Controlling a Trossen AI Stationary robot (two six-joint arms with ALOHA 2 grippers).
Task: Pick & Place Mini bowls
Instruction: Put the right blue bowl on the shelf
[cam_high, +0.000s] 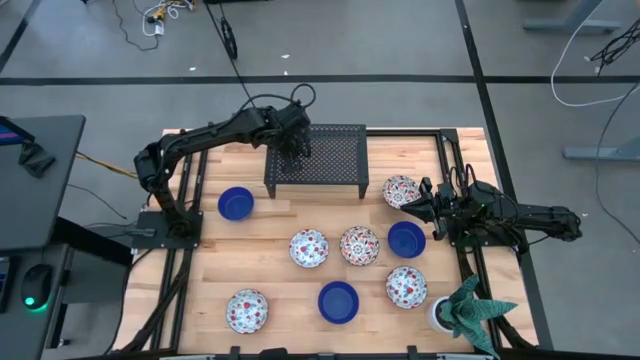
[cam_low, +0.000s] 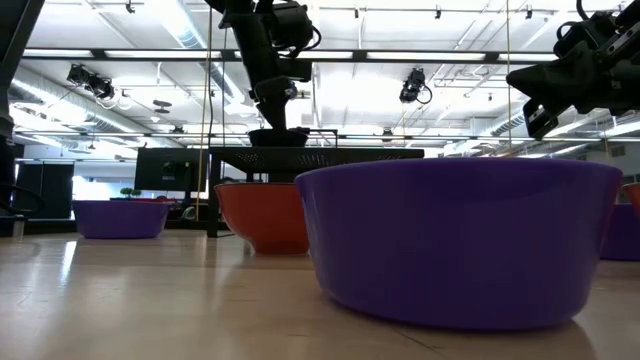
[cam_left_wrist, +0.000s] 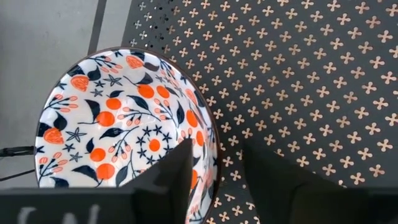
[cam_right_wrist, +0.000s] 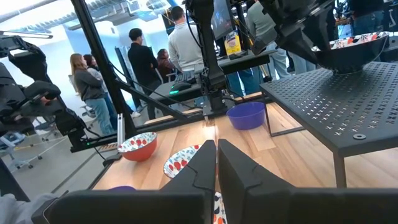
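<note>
Seen from above: left gripper (cam_high: 293, 143) over the near-left part of the black perforated rack (cam_high: 335, 140), arm hiding whatever sits beneath. Shown by both wrist views and the low view: a floral bowl (cam_left_wrist: 118, 118) resting on that rack's patterned top at its edge, rim passing between the two dark fingers (cam_left_wrist: 177, 171), one inside the bowl and one outside, spread a little with a gap on the outer side rather than pinching. Confirmed from the right wrist view: same bowl (cam_right_wrist: 351, 53) on the rack's surface under the left arm's jaws. Right gripper (cam_high: 415, 205) raised at the table's right side, beside another floral bowl (cam_high: 400, 190), fingers pressed together, nothing held. Spread over the wooden table (cam_high: 280, 285) below the rack: blue bowl (cam_high: 236, 204) at left, two floral ones (cam_high: 309, 248) side by side in the middle, further blue and floral bowls nearer the front. Low view largely filled by one blue bowl (cam_low: 455, 240) close up. People standing beyond the table in the right wrist view only.
</note>
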